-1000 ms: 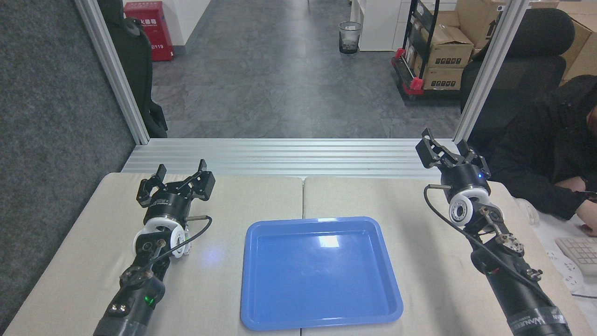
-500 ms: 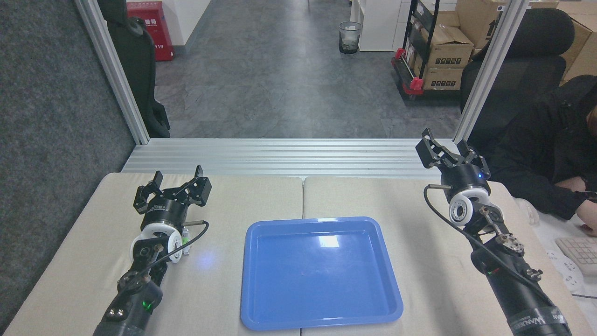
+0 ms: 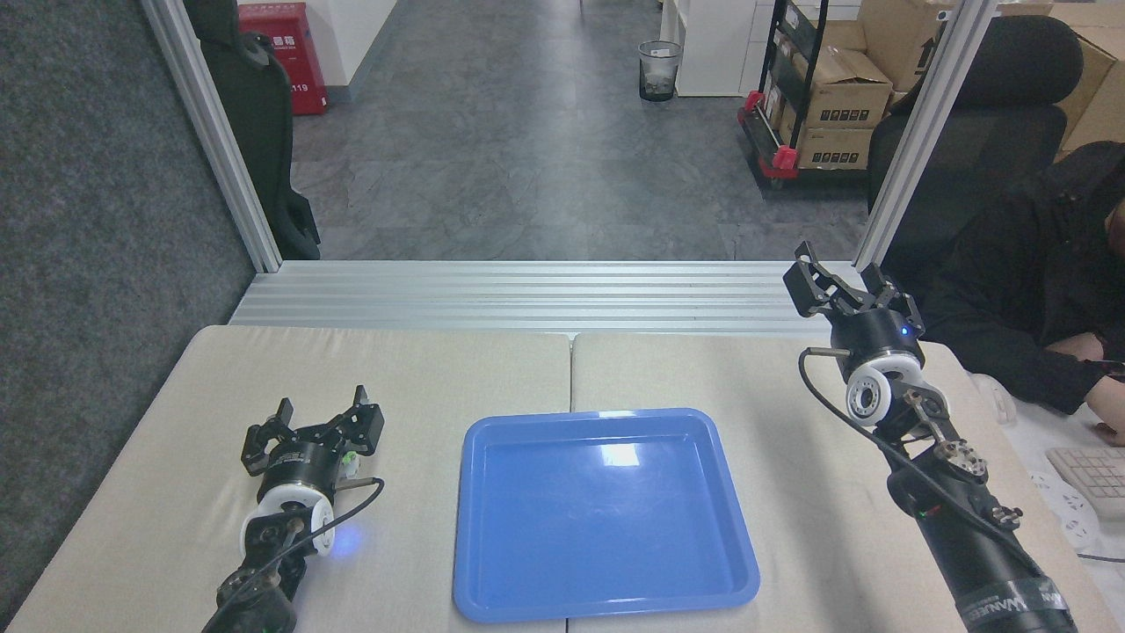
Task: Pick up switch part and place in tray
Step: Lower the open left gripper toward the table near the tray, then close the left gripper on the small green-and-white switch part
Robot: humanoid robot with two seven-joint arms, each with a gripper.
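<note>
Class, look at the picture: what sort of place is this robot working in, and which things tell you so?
Probably a workshop or lab beside a storeroom: stacked brown cardboard boxes on a black wheeled rack, a silver aluminium-profile frame around the beige table, and a person at a white keyboard.

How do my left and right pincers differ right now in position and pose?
The left pincer sits low over the table, left of the blue tray, with a bit of the green switch part showing beside it; the right pincer is raised at the far right edge, away from the tray. Nothing lies near the right pincer. Both are open, holding nothing.
</note>
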